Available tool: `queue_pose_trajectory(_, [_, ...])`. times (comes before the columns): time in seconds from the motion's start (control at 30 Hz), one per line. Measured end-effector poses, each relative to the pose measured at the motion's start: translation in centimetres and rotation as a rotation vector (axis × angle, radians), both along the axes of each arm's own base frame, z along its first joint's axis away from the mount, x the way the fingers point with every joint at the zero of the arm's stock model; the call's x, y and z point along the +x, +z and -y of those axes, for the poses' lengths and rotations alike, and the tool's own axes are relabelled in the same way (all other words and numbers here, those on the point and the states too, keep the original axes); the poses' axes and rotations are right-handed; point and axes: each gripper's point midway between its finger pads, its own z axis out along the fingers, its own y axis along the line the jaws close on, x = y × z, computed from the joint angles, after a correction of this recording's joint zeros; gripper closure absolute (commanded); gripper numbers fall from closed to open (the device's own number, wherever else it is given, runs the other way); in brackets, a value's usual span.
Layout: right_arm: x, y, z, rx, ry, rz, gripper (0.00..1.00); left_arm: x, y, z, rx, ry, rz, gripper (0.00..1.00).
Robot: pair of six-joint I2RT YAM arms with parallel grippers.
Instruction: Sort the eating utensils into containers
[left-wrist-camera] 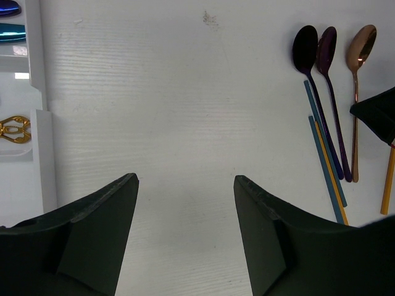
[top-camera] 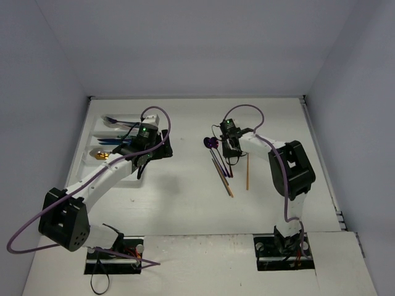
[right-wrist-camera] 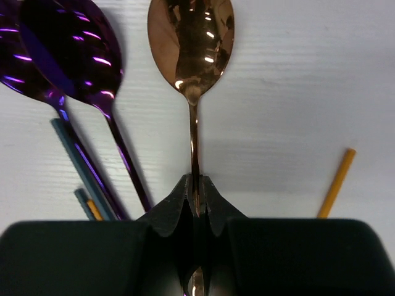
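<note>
Clamping onto the copper spoon (right-wrist-camera: pixel 191 43) with the right gripper (right-wrist-camera: pixel 195 185): clenched tight on the thin handle a little below the bowl, apparently lying on the worktop (top-camera: pixel 185 197), not yet lifted. Reads as the pick-up step for one more piece of cutlery, with a good share of the sorting ahead.

Left gripper (left-wrist-camera: pixel 185 203): spread wide, grasping nothing, hovering over bare worktop between the tray (left-wrist-camera: pixel 38 92) and the loose cutlery.

Next move, as judged: lift straight up to clear the purple spoons (right-wrist-camera: pixel 74 49) just beside, then carry leftward to the tray and lower into a spoon compartment. Calls for a level hold, given the risk of pivot or slip with a slim polished handle pinched off-centre. Also worth watching for crowding with the left arm near the tray.

Materials and shapes:
- Copper spoon: mirror-polished, oval bowl, narrow rounded stem.
- Purple spoons: equally glossy, streaked highlights, bowls overlapping.
- Blue handles (right-wrist-camera: pixel 77 157): slim, flat, duller, tucked beside the purple stems.
- Gold handle (right-wrist-camera: pixel 336 182): straight and stick-like, lying apart on the right.
- Worktop: matt white, fine ridged grain.
- Tray: smooth white moulded plastic, long walled slots, holding a gold piece (left-wrist-camera: pixel 13 129) with a looped outline and shiny blue pieces (left-wrist-camera: pixel 9 31). Kind of utensil not clear from here.
</note>
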Motion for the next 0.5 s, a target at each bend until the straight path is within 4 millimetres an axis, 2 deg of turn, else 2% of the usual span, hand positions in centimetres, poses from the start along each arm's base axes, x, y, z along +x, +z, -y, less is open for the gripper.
queue_pose_trajectory(0.1, [-0.5, 0.0, 1.2, -0.005, -0.032, -0.005, 0.93, 0.0, -0.2, 0.1, -0.002, -0.003, -0.008, 0.39])
queue_pose_trajectory(0.3, [-0.5, 0.0, 1.7, -0.008, -0.044, -0.011, 0.78, 0.1, -0.6, 0.3, -0.004, -0.004, -0.019, 0.39])
queue_pose_trajectory(0.5, [0.3, 0.0, 1.9, 0.005, -0.059, -0.027, 0.78, 0.1, -0.5, 0.3, -0.005, -0.005, -0.02, 0.39])
